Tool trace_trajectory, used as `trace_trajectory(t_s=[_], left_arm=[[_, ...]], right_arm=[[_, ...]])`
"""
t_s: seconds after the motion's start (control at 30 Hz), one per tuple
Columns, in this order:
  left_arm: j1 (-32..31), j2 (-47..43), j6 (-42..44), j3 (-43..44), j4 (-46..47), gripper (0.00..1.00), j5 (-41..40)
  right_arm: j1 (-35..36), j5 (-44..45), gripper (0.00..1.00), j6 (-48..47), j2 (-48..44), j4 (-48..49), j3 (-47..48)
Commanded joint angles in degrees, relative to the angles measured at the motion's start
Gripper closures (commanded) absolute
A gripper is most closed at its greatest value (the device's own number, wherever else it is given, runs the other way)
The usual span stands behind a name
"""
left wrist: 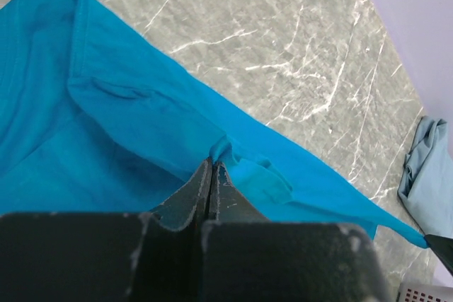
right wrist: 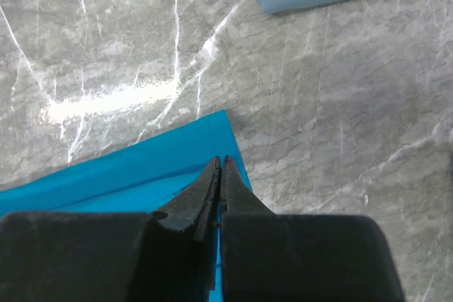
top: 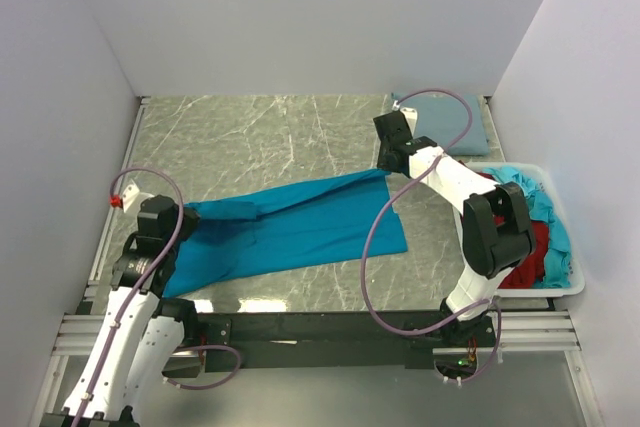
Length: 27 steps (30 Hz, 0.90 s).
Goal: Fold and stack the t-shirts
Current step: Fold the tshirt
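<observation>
The bright teal-blue t-shirt (top: 300,232) lay spread on the marble table (top: 250,137), well to the left of the white bin (top: 575,287). It was pulled long between the two arms. The left gripper (left wrist: 212,169) was at the end far from the bin. The right gripper (right wrist: 221,164) was at the end near the bin.

In the top camera both grippers were too small and dark to show how their fingers stood. The wrist cameras showed more. In the left wrist camera the left fingers were pressed tight together, with a bunched fold of the teal cloth pinched at their tips. In the right wrist camera the right fingers were closed too, with only a thin line between them. They pinched a corner of the same shirt.

A dusty grey-blue t-shirt (top: 445,122) lay folded flat on the table, just behind the bin. The right wrist camera showed only its folded edge, apart from the teal corner.

Only the top camera showed what was inside the bin. A dark red t-shirt (top: 535,247) and a light turquoise t-shirt (top: 548,209) lay crumpled together in it. Part of the right arm hid the bin's left side
</observation>
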Motion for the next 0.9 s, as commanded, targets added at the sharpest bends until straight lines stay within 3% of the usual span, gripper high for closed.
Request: trace_trajectory(t_s=[0.0, 0.67, 0.73, 0.77, 0.87], left_arm=[[-0.2, -1.7, -1.1, 0.6, -2.3, 1.00, 0.0], [-0.2, -8.9, -12.2, -4.8, -9.6, 1.00, -0.8], [-0.3, -9.0, -14.4, -4.6, -11.5, 0.93, -1.7], [-0.4, -8.9, -14.9, -3.8, -12.3, 0.77, -2.1], [-0.4, -9.0, -16.4, -1.6, -15.9, 0.49, -2.4]], right_arm=[[0.3, 2.4, 1.00, 0.4, -2.8, -0.5, -1.0], [0.2, 4.0, 1.00, 2.2, -2.1, -1.0, -6.8], [0.2, 4.9, 0.92, 3.0, -1.4, -2.0, -6.8], [0.1, 5.8, 0.78, 3.2, -1.2, -2.3, -6.6], [0.1, 6.9, 0.48, 4.0, -1.1, -3.5, -6.2]])
